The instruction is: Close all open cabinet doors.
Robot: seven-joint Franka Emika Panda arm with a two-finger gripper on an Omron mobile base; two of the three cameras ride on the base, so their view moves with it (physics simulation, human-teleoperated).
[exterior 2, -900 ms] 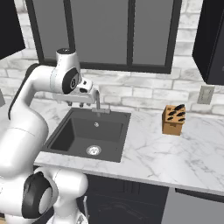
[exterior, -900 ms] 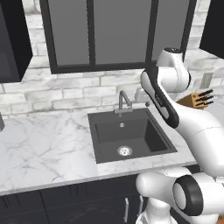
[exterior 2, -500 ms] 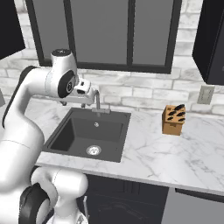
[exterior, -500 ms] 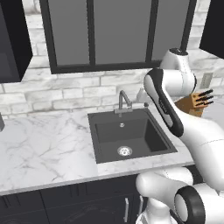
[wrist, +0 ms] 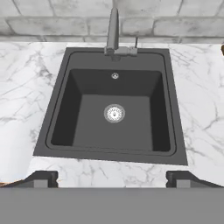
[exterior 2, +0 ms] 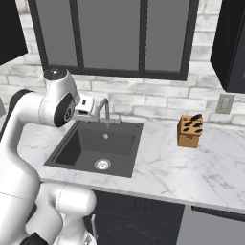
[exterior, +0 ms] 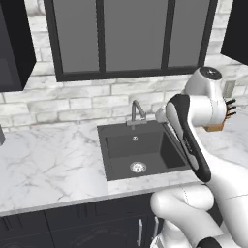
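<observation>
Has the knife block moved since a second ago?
No. The knife block sits at the same spot right of the sink, below the wall outlet.

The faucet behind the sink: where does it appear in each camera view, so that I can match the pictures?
Left base view: the faucet stands at centre, behind the sink, left of the arm.
Right base view: the faucet is left of centre, beside the end effector.
Hand view: the faucet rises at top centre.
Shared landmark: the sink's round drain.
</observation>
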